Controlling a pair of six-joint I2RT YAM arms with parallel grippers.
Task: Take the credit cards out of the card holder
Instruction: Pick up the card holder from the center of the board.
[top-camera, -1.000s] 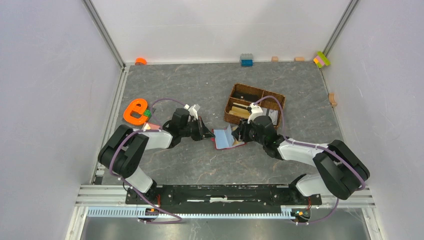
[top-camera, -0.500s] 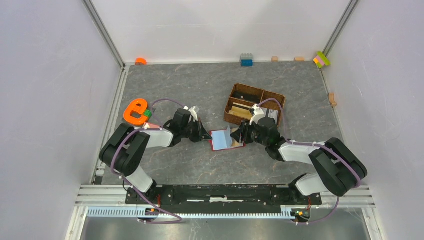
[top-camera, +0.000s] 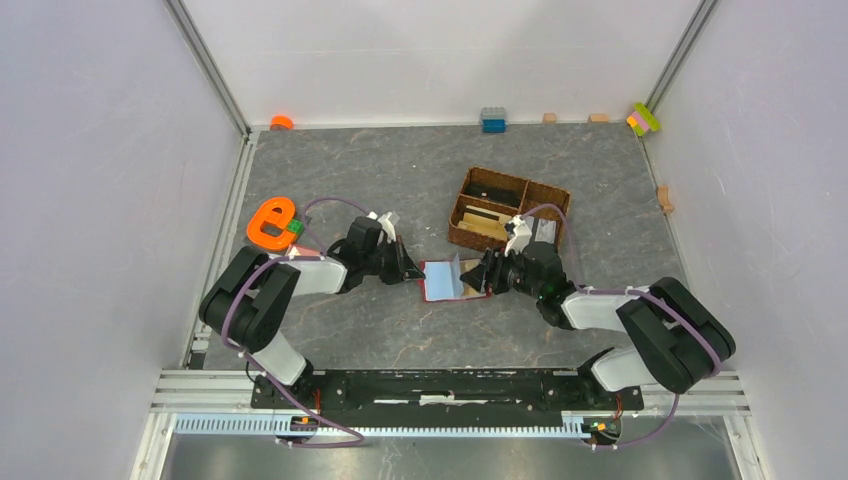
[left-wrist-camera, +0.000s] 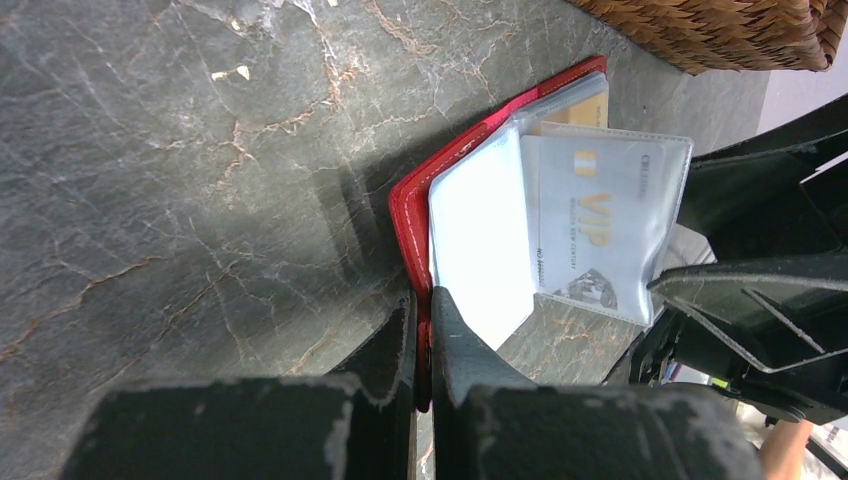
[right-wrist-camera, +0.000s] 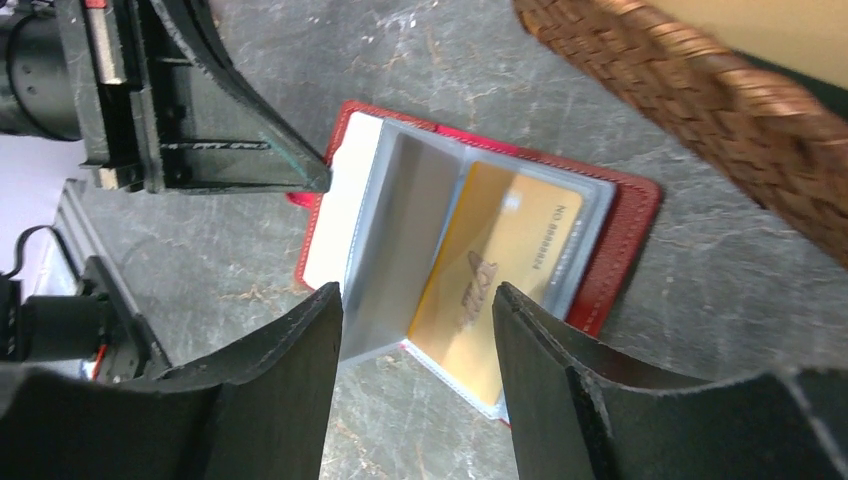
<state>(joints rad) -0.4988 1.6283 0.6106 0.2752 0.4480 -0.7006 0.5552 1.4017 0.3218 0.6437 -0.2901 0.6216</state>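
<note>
The red card holder lies open on the table between both arms, and one of its clear sleeves stands up. My left gripper is shut on the edge of its red cover. In the left wrist view a white-grey card shows in the raised sleeve, with a tan card behind it. The right wrist view shows an orange-gold card in a flat sleeve. My right gripper is open just before the sleeves' near corner, with nothing between its fingers.
A brown wicker compartment basket stands just behind the holder, close to the right wrist. An orange letter shape lies at the left. A blue brick and small blocks line the back wall.
My right gripper has opened wider and moved a little to the front, still at the sleeves. The left gripper has kept its grip on the cover.
</note>
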